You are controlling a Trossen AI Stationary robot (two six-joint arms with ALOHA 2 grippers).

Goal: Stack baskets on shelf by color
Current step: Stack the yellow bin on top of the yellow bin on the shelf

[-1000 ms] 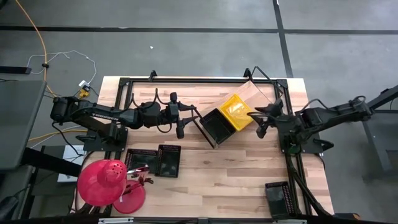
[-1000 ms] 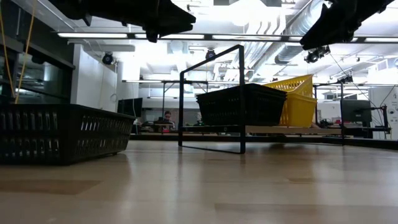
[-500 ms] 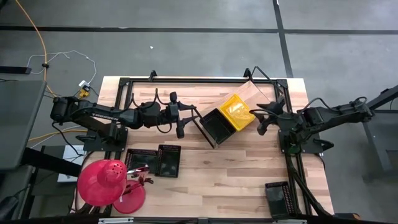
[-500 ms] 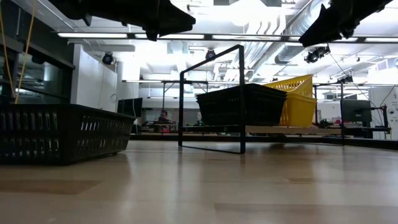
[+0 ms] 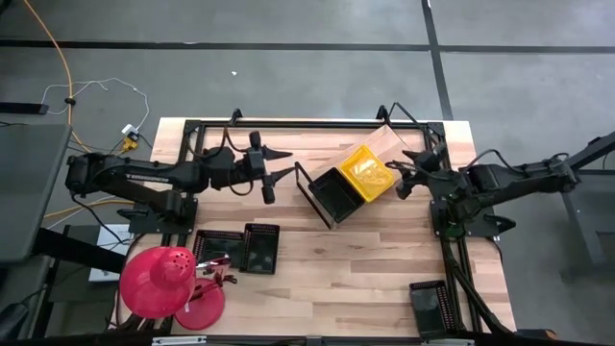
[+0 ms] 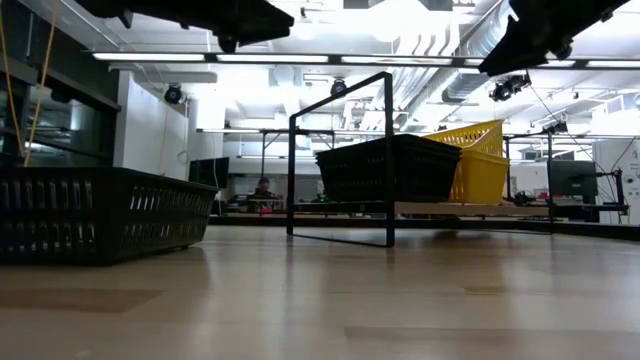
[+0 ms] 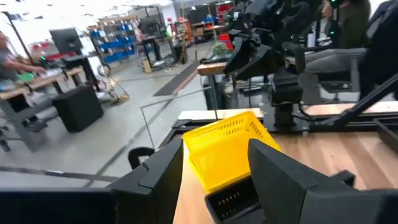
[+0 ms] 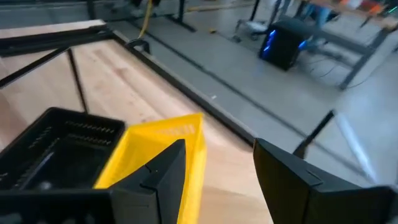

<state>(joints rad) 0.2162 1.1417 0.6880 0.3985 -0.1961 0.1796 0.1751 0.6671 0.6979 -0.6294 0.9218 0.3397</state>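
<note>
At the near edge of the desk (image 5: 365, 279) a black basket (image 5: 429, 306) sits by the right-hand corner, and toward the left corner lies a red dome-shaped object (image 5: 159, 280) with a smaller red piece (image 5: 200, 306) touching it. Just beyond these, two more black baskets (image 5: 238, 248) lie side by side on the wood; in the low view one of them fills the left foreground (image 6: 100, 212). Farther in, about mid-desk, the shelf (image 5: 384, 154) stands slanted, its thin black frame (image 6: 340, 160) rising above the light wooden board. On it a black basket (image 5: 336, 194) sits at the end nearer the left arm, and a yellow basket (image 5: 367, 173) rests right beside it, the two touching; the low view shows them the same way, black (image 6: 388, 168) in front of yellow (image 6: 480, 162). The left end effector (image 5: 272, 173) hangs above the desk a little apart from the shelf's black-basket end, fingers (image 7: 273, 180) spread and holding nothing. The right end effector (image 5: 404, 178) hangs just beside the yellow basket on the opposite side, fingers (image 8: 292, 180) likewise apart and empty. Beyond the desk, the wrist views take in a workshop floor with benches and a person (image 7: 12, 59) at a bench far off.
</note>
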